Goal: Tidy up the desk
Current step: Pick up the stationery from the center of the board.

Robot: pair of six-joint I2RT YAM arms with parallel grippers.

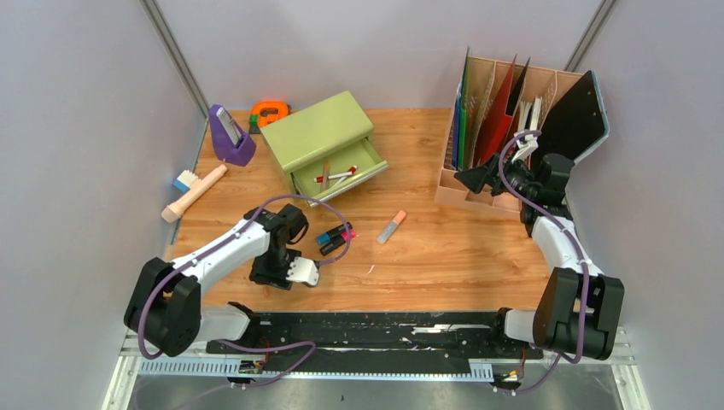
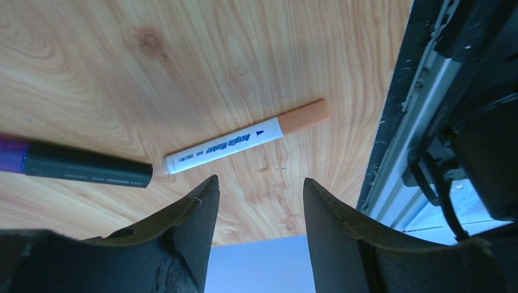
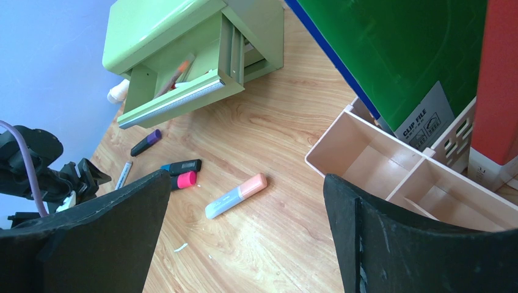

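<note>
Bare bench stretch at centre around orange highlighter, open drawer chest blocking eleven o'clock, file rack crowding two o'clock, markers lying at eight o'clock

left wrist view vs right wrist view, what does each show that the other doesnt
Only left wrist: the metal rail and the orange cap of the white acrylic marker. Only right wrist: the green drawer chest, pink file organizer, green clip file and orange-capped highlighter. Both: the desk and the black marker with a purple end, probably the white marker too.
</note>
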